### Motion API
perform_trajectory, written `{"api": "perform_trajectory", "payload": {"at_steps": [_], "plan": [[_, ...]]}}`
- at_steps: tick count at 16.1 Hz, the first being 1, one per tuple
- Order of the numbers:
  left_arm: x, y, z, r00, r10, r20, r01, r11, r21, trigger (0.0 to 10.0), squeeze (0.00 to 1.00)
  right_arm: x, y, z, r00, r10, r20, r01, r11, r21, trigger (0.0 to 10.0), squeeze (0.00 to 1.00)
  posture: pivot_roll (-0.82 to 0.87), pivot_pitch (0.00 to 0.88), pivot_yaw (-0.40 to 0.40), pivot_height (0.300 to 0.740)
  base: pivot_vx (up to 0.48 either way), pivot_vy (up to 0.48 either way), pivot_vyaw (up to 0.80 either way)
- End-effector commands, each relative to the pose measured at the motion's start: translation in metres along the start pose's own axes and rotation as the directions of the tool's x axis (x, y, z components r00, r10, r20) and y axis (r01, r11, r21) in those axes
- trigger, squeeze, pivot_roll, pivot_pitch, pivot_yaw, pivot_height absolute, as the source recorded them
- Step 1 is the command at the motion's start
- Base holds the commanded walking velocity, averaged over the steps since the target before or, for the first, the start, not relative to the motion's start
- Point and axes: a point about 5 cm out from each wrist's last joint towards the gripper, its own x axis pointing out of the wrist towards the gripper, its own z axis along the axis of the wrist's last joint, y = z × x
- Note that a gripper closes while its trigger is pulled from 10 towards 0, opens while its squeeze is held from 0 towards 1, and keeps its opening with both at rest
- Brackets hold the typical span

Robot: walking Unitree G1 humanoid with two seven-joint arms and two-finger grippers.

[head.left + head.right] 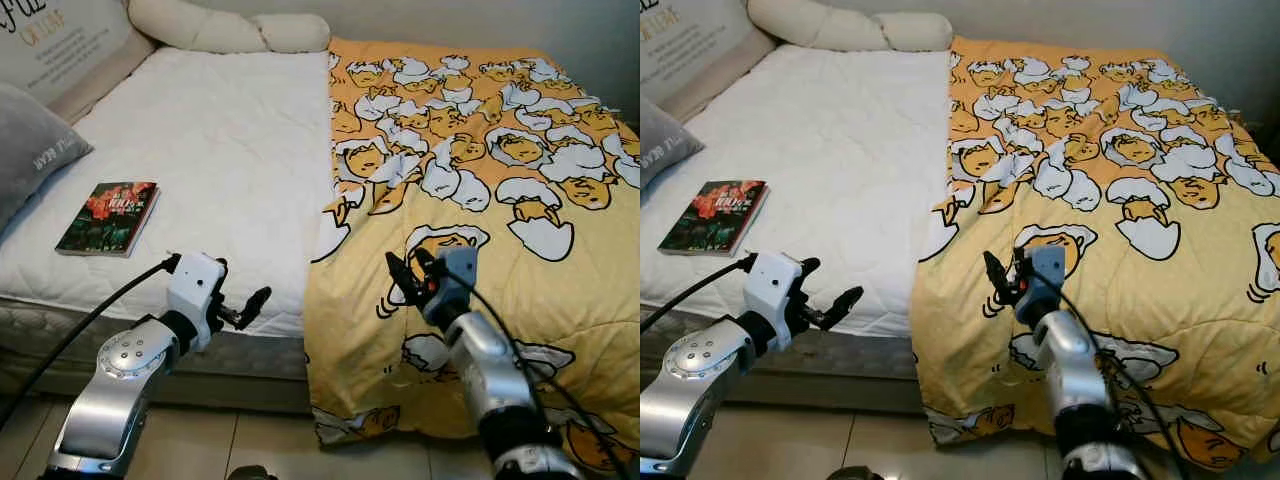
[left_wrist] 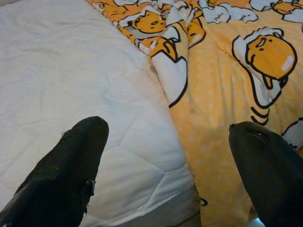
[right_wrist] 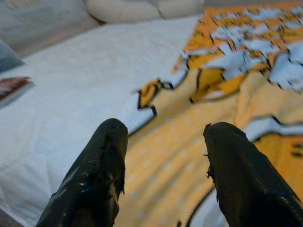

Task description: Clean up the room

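Over the bed point(image 1: 230, 150), both grippers point(image 1: 245, 308) point(image 1: 408, 272) gape empty; next, probably grab the blanket point(image 1: 470, 180) edge, spread it.

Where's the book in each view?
Left eye: book on the white mattress, left side, near the front edge.
Right eye: book at the same spot, far left.
Left wrist: not in it.
Right wrist: blurred corner of it at the left edge.
Shared landmark: yellow blanket edge.
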Motion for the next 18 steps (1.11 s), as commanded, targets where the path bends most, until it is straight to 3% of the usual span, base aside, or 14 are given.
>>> {"api": "perform_trajectory", "payload": {"at_steps": [1,17,18], "plan": [[-0.0009,0.0023,-0.0029,1.000,0.027,-0.004,-0.027,1.000,-0.003,10.0,0.96,-0.0030,-0.0018,0.0004,0.999,-0.050,-0.009,0.050,0.999,-0.002,10.0,1.00,0.13,0.000,-0.019,0.740,0.000,0.000,0.00],[-0.0009,0.0023,-0.0029,1.000,0.027,-0.004,-0.027,1.000,-0.003,10.0,0.96,-0.0030,-0.0018,0.0004,0.999,-0.050,-0.009,0.050,0.999,-0.002,10.0,1.00,0.13,0.000,-0.019,0.740,0.000,0.000,0.00],[-0.0003,0.0014,-0.0036,0.999,0.037,-0.001,-0.037,0.999,-0.005,10.0,0.96,-0.0064,0.0010,0.0010,0.995,-0.090,-0.034,0.090,0.996,0.004,10.0,1.00,0.13,0.000,-0.020,0.740,0.000,0.000,0.00]]}}
